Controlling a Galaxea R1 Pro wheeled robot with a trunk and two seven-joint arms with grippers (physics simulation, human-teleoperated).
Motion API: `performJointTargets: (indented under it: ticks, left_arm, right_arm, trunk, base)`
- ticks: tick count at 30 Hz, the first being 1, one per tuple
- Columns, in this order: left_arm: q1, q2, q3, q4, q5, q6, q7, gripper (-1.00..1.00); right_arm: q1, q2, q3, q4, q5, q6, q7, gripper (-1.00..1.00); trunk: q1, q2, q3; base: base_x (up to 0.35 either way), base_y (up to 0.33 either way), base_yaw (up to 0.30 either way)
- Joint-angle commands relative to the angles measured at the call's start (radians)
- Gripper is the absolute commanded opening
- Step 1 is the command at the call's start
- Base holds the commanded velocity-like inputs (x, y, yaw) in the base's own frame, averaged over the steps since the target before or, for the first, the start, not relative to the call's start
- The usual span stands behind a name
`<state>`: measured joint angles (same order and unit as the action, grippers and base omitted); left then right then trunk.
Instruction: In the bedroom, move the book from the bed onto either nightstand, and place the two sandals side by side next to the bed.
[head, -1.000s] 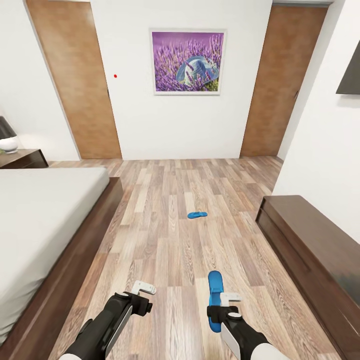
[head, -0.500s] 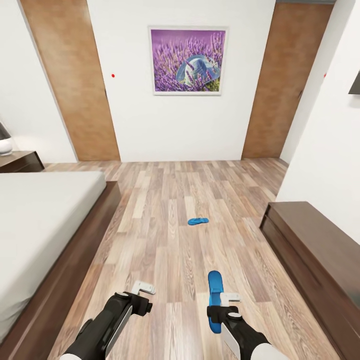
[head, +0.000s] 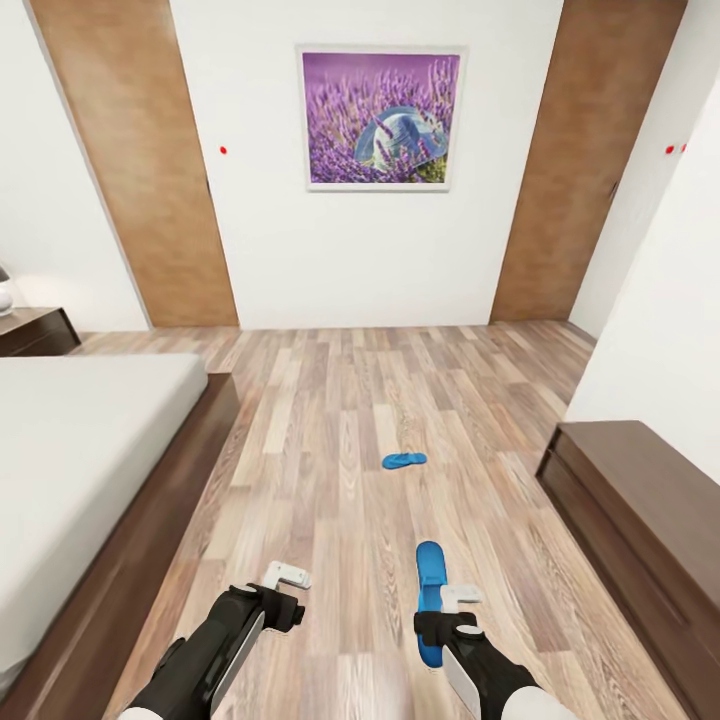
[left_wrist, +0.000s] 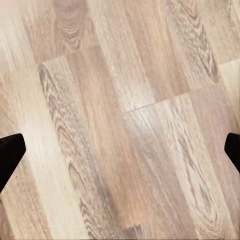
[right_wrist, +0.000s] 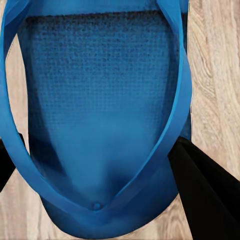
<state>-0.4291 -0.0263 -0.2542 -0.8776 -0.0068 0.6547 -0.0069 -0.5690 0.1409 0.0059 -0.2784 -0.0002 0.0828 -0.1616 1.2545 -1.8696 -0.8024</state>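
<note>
Blue textured-sole sandal (right_wrist: 102, 115) in right tool (head: 440, 622), above wood-plank floor (head: 340, 480).

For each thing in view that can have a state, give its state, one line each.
Right gripper: shut on a blue sandal, held over the floor.
Held sandal: in the right gripper, toe pointing toward the robot.
Second sandal: lying flat on the floor, apart from the bed.
Left gripper: open, nothing in it.
Bed: mattress bare.
Doors: shut.
</note>
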Motion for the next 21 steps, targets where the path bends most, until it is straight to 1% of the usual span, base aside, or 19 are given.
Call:
performJointTargets:
  ticks: [1, 12, 16, 21]
  left_arm:
    - [0.0, 0.0, -0.001, -0.001, -0.001, 0.004, -0.001, 1.0]
    - [0.0, 0.0, -0.002, 0.003, -0.001, 0.003, -0.001, 1.0]
    - [0.0, 0.0, -0.002, 0.025, 0.0, 0.002, -0.001, 1.0]
    - [0.0, 0.0, -0.002, 0.031, 0.001, 0.002, -0.001, 1.0]
  right_arm:
    - [0.0, 0.0, 0.0, -0.002, -0.001, 0.006, -0.004, -1.0]
    - [0.0, 0.0, 0.0, -0.002, -0.001, 0.006, -0.004, -1.0]
    - [0.0, 0.0, 0.0, -0.002, -0.001, 0.006, -0.004, -1.0]
    - [0.0, 0.0, 0.0, -0.002, -0.001, 0.006, -0.004, -1.0]
  trunk:
    - [0.001, 0.0, -0.001]
    - [0.001, 0.0, -0.001]
    - [0.001, 0.0, -0.001]
    - [0.001, 0.0, -0.001]
  base:
    - [0.341, 0.108, 0.0]
    - [0.341, 0.099, 0.0]
    - [0.34, 0.024, 0.0]
    - [0.34, 0.005, 0.0]
